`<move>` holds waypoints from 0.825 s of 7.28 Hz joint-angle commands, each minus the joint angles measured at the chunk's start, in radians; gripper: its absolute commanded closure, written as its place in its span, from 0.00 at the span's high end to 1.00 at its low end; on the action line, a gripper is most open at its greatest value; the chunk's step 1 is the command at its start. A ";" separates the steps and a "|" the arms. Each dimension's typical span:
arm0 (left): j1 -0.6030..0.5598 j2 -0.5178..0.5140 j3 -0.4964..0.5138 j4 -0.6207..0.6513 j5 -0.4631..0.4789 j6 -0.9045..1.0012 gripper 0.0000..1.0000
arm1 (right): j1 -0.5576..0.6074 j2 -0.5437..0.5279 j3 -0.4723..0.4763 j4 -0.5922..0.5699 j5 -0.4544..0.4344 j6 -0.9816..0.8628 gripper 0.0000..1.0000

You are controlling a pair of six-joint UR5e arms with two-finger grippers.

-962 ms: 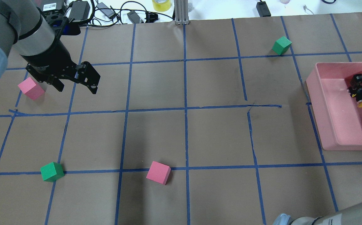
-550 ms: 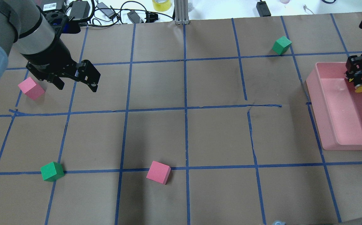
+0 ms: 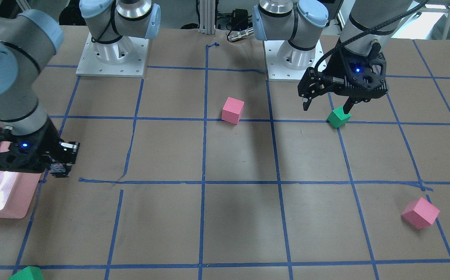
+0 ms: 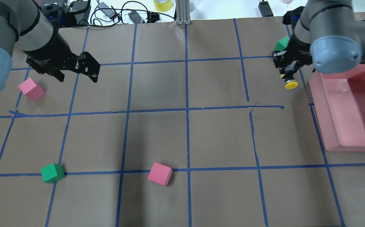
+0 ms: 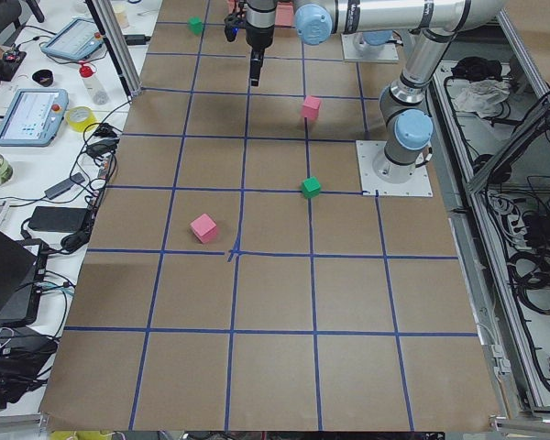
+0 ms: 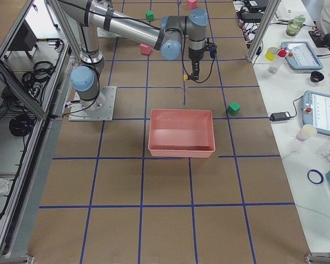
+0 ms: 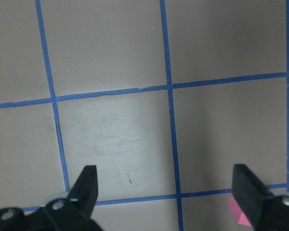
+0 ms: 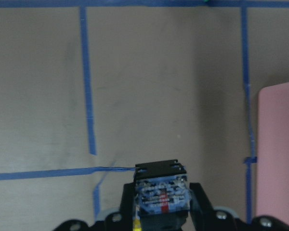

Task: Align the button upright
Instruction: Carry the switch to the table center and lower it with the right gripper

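The button, a black-and-grey body with a yellow cap [image 4: 291, 84], is held in my right gripper [image 4: 288, 75], which is shut on it. It hangs above the table just left of the pink bin [image 4: 321, 116]. In the right wrist view its body [image 8: 161, 192] sits between the fingers, side toward the camera and cap pointing toward the bottom of the picture. It also shows in the front view [image 3: 58, 169]. My left gripper [image 4: 77, 78] is open and empty above the table at the far left, beside a pink cube [image 4: 31, 89].
A green cube [image 4: 281, 44] lies just behind my right wrist, partly hidden. Another green cube [image 4: 52, 173] and another pink cube [image 4: 159, 174] lie near the front. Cables and a yellow tape roll [image 4: 163, 4] lie beyond the far edge.
My right gripper has carried the button out of the pink bin, leftward and farther back over the table. My left gripper has shifted slightly back and stays open.
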 commanded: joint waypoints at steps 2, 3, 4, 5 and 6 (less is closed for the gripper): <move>0.012 0.017 -0.019 -0.002 0.022 -0.004 1.00 | 0.284 0.106 -0.001 -0.123 0.006 0.371 0.00; 0.006 0.025 -0.021 -0.016 -0.001 -0.001 1.00 | 0.349 0.147 0.000 -0.152 0.007 0.374 0.00; 0.016 0.007 -0.007 -0.013 -0.018 -0.002 1.00 | 0.397 0.176 -0.003 -0.191 0.015 0.403 0.00; 0.018 0.006 -0.006 0.008 -0.011 -0.002 1.00 | 0.414 0.199 -0.001 -0.232 0.073 0.401 0.00; 0.012 0.000 -0.027 0.012 -0.032 -0.020 1.00 | 0.435 0.229 -0.001 -0.249 0.110 0.401 0.00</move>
